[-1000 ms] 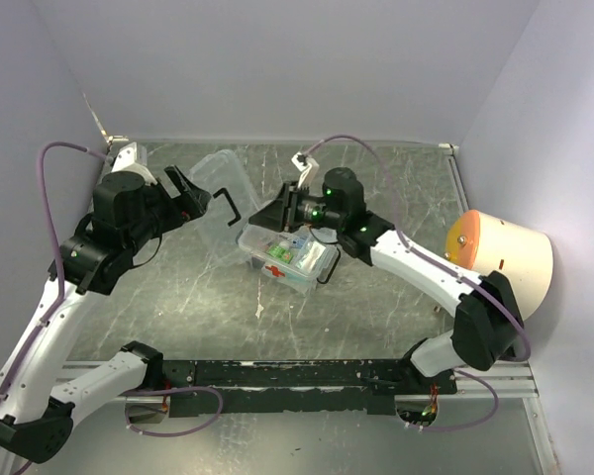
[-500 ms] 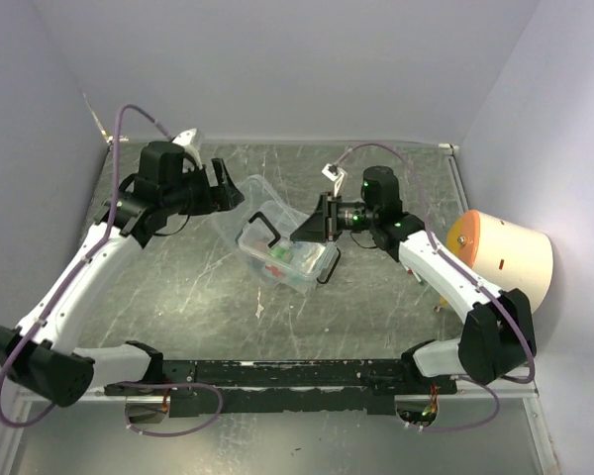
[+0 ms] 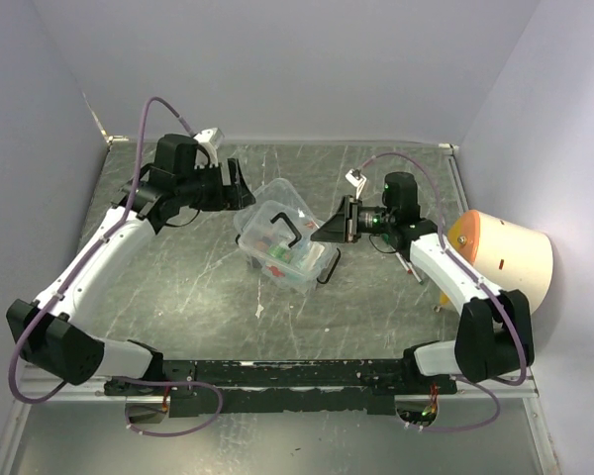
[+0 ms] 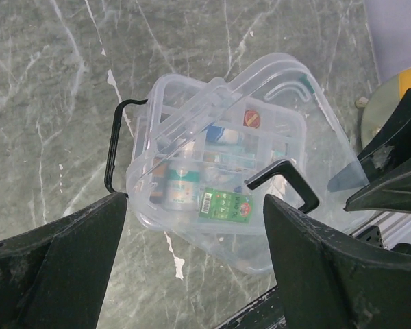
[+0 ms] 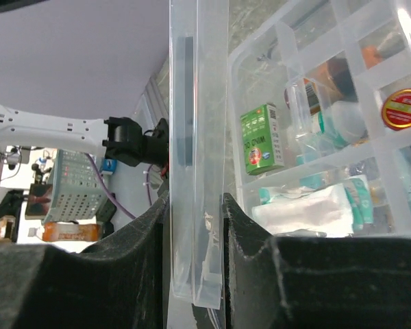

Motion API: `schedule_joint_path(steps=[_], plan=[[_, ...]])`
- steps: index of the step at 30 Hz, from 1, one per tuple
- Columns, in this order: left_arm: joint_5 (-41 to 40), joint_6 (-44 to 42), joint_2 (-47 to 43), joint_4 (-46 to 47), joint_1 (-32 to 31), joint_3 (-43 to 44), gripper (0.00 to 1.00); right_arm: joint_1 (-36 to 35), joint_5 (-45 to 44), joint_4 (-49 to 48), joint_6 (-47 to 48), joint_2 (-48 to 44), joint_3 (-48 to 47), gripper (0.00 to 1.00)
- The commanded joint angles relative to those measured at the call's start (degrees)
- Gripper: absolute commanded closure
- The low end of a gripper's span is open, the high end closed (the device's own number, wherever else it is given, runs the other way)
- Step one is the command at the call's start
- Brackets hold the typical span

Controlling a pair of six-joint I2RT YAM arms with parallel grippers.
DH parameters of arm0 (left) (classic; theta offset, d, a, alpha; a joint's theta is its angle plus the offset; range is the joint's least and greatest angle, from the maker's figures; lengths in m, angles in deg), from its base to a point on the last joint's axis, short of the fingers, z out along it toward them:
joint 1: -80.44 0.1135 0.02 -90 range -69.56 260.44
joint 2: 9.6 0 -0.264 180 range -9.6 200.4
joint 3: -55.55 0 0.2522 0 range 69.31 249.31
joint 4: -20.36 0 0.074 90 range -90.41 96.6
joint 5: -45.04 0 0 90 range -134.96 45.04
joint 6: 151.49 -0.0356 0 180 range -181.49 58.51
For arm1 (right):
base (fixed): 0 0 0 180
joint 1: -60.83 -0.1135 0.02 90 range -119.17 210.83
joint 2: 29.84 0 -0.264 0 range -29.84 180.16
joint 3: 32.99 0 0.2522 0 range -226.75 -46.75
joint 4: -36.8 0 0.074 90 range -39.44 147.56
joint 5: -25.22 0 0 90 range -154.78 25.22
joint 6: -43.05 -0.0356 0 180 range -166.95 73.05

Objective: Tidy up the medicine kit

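Observation:
The medicine kit (image 3: pixel 279 259) is a clear box with a red cross and black side handles (image 4: pixel 113 147), standing mid-table with small packets and bottles inside. A clear lid (image 3: pixel 275 201) with a black handle (image 4: pixel 288 181) lies tilted across its top. My right gripper (image 3: pixel 330 229) is shut on the lid's right edge, and that plastic wall (image 5: pixel 195 103) stands upright between the fingers (image 5: pixel 250 226). A compartmented tray (image 5: pixel 329 89) with a green box (image 5: pixel 260 140) shows beside it. My left gripper (image 3: pixel 242 188) hangs open at the kit's back left, holding nothing.
A pale cylinder with an orange face (image 3: pixel 505 252) lies at the table's right edge. Grey walls close the left, back and right sides. A black rail (image 3: pixel 297 374) runs along the near edge. A small white scrap (image 3: pixel 260 310) lies in front of the kit.
The lid has moved right, from the back left onto the kit, as my right gripper drew back to the right. My left arm stretched forward and followed to the kit.

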Motion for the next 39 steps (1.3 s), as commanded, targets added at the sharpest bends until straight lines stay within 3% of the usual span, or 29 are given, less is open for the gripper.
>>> schedule_joint_path(steps=[1, 8, 12, 21, 28, 39], plan=[[0.28, -0.79, 2.36, 3.51, 0.28, -1.54, 0.09, 2.21, 1.21, -1.43, -1.66, 2.71, -0.88, 0.85], [-3.25, -2.33, 9.75, 0.64, 0.28, 0.54, 0.10, 5.38, 1.32, -4.23, -4.34, 6.52, 0.05, 0.78], [-0.89, -2.71, 12.50, 0.36, 0.28, 1.49, 0.11, 6.57, 0.50, -4.45, -4.65, 7.38, 0.08, 0.74], [-3.74, -1.62, 13.61, 2.77, 0.62, -0.73, 0.12, 6.86, -2.05, -0.20, -2.71, 8.56, -1.25, 0.65], [-2.50, -1.66, 12.97, 4.90, 0.65, -3.03, 0.12, 6.95, -6.04, -0.26, -2.83, 7.07, -1.22, 0.52], [-0.53, -0.96, 14.54, 4.30, 0.68, -3.47, 0.16, 6.99, -16.89, 7.90, 1.16, 3.06, -3.69, 0.46]])
